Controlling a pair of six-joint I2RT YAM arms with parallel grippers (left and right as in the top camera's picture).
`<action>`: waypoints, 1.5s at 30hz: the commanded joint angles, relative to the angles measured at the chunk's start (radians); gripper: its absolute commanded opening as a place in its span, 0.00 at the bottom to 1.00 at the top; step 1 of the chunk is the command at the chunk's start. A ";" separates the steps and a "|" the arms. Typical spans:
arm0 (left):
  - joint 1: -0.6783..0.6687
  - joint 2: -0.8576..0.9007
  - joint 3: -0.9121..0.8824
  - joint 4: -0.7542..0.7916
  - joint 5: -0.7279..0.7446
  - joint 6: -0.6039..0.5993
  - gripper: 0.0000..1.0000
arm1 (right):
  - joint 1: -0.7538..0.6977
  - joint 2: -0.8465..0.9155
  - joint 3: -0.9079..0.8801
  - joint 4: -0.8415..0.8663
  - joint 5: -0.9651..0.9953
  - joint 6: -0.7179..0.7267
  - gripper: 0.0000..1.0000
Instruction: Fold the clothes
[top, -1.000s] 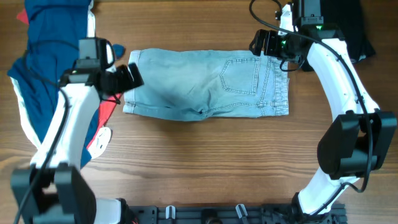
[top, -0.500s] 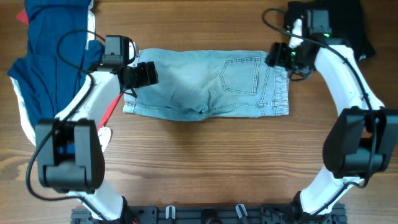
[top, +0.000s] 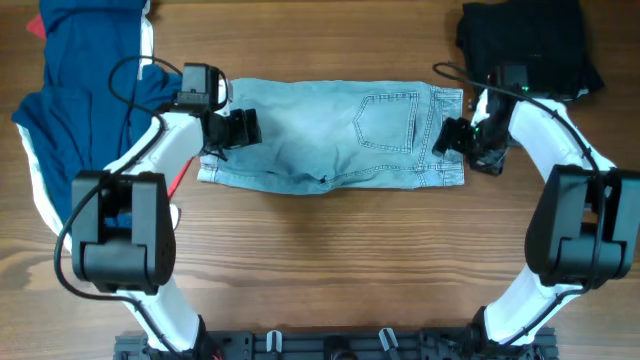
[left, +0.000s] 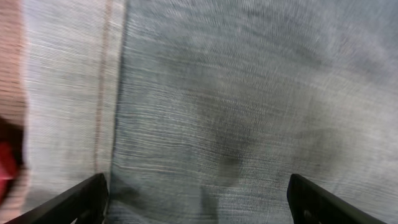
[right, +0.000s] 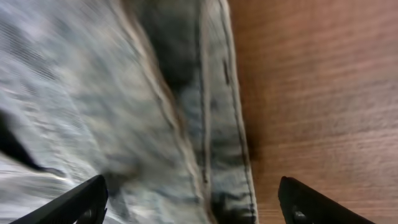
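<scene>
Well, the denim shorts (top: 330, 135) run crosswise — left gripper (top: 240, 128), right gripper (top: 452, 137) over opposite ends, jaws wide.

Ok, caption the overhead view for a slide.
Left gripper and right gripper over opposite ends of flat shorts; navy garment and black garment aside.

robot lab bench: wood-grain worktop (top: 320, 270), left arm (top: 115, 240) and right arm (top: 585, 235) on a black rail (top: 330, 345) at the near edge; navy garment (top: 85, 90) and black garments (top: 540, 35) at the far corners.
</scene>
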 joint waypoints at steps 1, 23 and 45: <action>-0.016 0.046 0.000 0.002 0.017 0.006 0.92 | 0.002 0.002 -0.042 0.018 0.029 0.026 0.89; -0.018 0.069 0.000 -0.005 0.017 -0.015 0.86 | -0.036 0.002 -0.154 0.268 -0.180 0.154 0.06; -0.133 0.069 0.000 0.010 0.088 -0.269 0.86 | -0.126 -0.095 0.213 -0.047 -0.353 -0.204 0.04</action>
